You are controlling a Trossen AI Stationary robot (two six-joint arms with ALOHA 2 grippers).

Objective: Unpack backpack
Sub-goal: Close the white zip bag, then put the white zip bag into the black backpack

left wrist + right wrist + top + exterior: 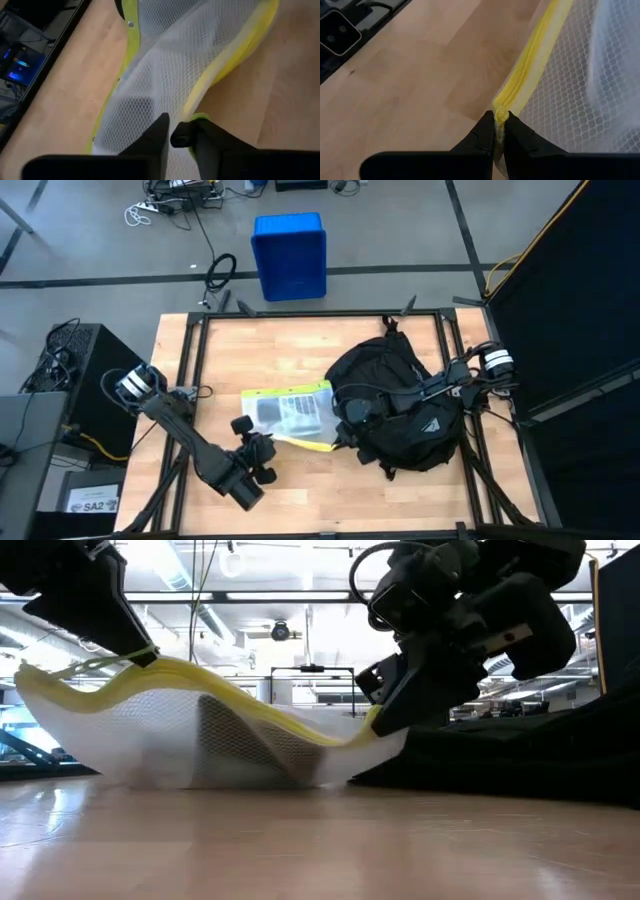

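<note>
Backpack (pixel 405 405): lies on right half of table (pixel 220 345), under right arm.
Pouch (pixel 290 415): white mesh, yellow zipper edge, mid-table, touching backpack's left side.
Right gripper (pixel 496 131): clamped on pouch's yellow edge, at the backpack end.
Left gripper (pixel 181 139): at pouch's far end from backpack, fingers slightly parted around yellow edge; can't tell if it grips.
Blue bin (pixel 289 254): on floor beyond table.

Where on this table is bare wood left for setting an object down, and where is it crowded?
Bare wood lies along the table's front edge and in the far strip behind the mesh pouch, on the blue bin's side. It is crowded mid-table, where both grippers meet the pouch beside the backpack.
</note>
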